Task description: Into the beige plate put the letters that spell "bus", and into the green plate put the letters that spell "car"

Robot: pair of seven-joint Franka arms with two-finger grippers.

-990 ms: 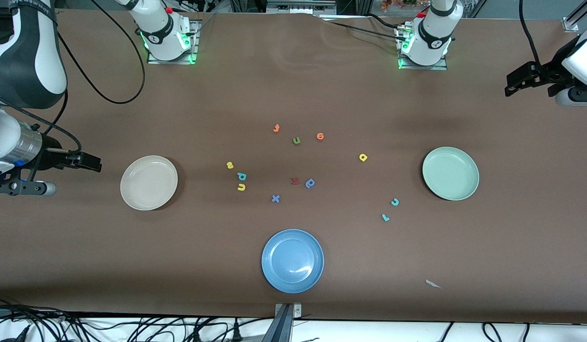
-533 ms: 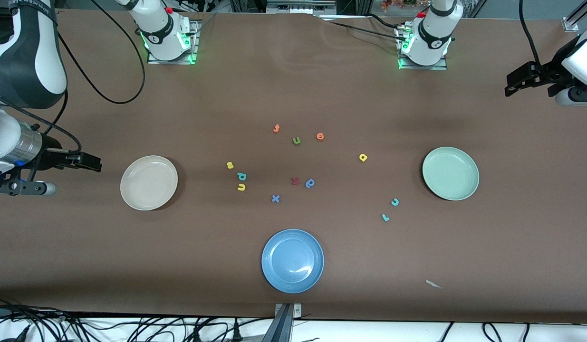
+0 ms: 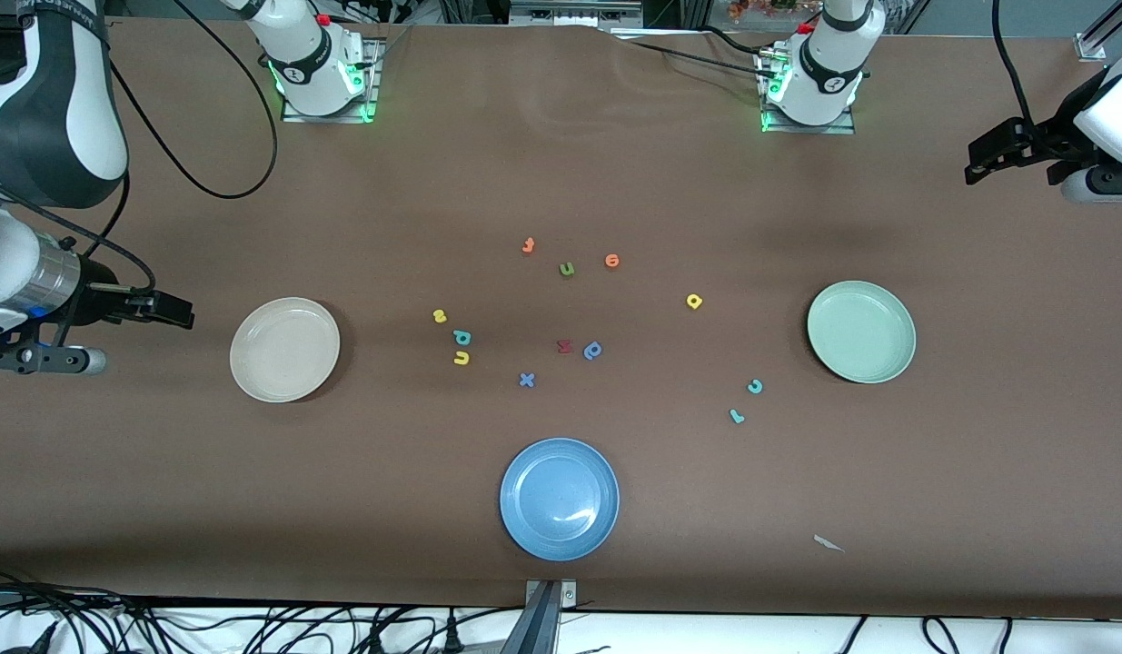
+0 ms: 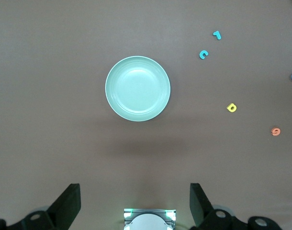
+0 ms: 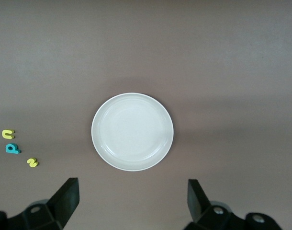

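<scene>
The beige plate [image 3: 284, 349] [image 5: 132, 132] lies toward the right arm's end, the green plate [image 3: 860, 331] [image 4: 138, 88] toward the left arm's end. A yellow "s" [image 3: 440, 316], teal "b" [image 3: 461, 338] and yellow "u" [image 3: 461, 359] cluster mid-table beside the beige plate. A yellow "a" [image 3: 694, 301], teal "c" [image 3: 755, 386] and teal "r" [image 3: 737, 416] lie nearer the green plate. My right gripper [image 5: 131, 203] hangs open and empty, high over bare table beside the beige plate. My left gripper [image 4: 135, 206] hangs open and empty, high beside the green plate.
A blue plate [image 3: 559, 498] sits near the table's front edge. Mid-table lie two orange letters [image 3: 528, 245] [image 3: 612, 261], a green "u" [image 3: 567, 269], a red letter [image 3: 564, 346], a darker blue rounded letter [image 3: 593, 351] and a blue "x" [image 3: 526, 380]. A paper scrap [image 3: 829, 543] lies near the front.
</scene>
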